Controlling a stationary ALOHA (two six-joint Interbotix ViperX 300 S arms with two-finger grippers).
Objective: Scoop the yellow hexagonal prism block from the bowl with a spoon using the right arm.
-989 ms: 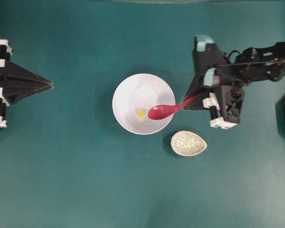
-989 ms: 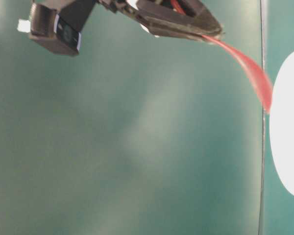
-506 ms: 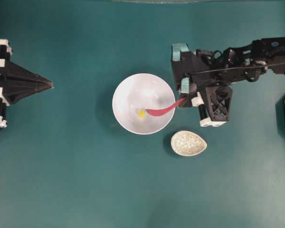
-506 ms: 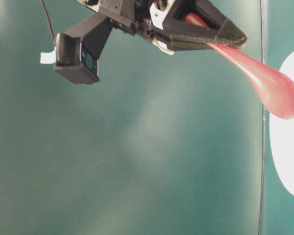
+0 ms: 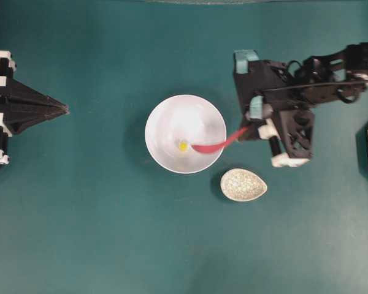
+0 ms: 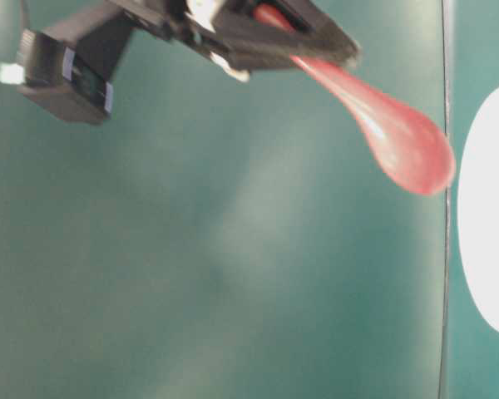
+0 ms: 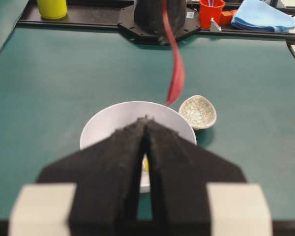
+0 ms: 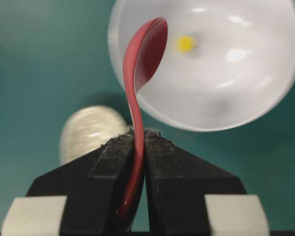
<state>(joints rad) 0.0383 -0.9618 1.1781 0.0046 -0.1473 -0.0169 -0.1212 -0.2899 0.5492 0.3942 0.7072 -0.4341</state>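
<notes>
Yellow hexagonal prism block [image 5: 183, 146]: tiny, lying loose near the floor of the bowl [image 5: 165, 116], slightly toward 7 o'clock of its centre in the overhead view; not yet in the spoon.

Spoon [image 5: 216, 145]: glossy red-pink, handle pinched between the closed jaws of the right gripper [image 8: 138, 133], scoop reaching in over the bowl's rim from 3 o'clock. Its tip hovers well above the block, beside it only as seen from overhead, on the block's 3 o'clock side. In the right wrist view the scoop [image 8: 146, 51] stands on edge, hollow turned toward the block [image 8: 185, 44].

Handling note (a judgement): the scoop's edge needs to go low against the bowl's inner wall and slide under the block from 3 o'clock toward 9 o'clock, then roll hollow-up before lifting; a block this small may skate ahead of the rim unless the far wall backs it.

Left gripper [image 7: 145, 129]: jaws closed on nothing, parked well apart at 9 o'clock of the bowl.

Speckled dish [image 5: 243, 185]: near the bowl at 4 to 5 o'clock, not touching.

Obscured: the table-level view is blurred and cuts the bowl [image 6: 486, 208] to a white sliver. The left gripper hides most of the block in its own view.
</notes>
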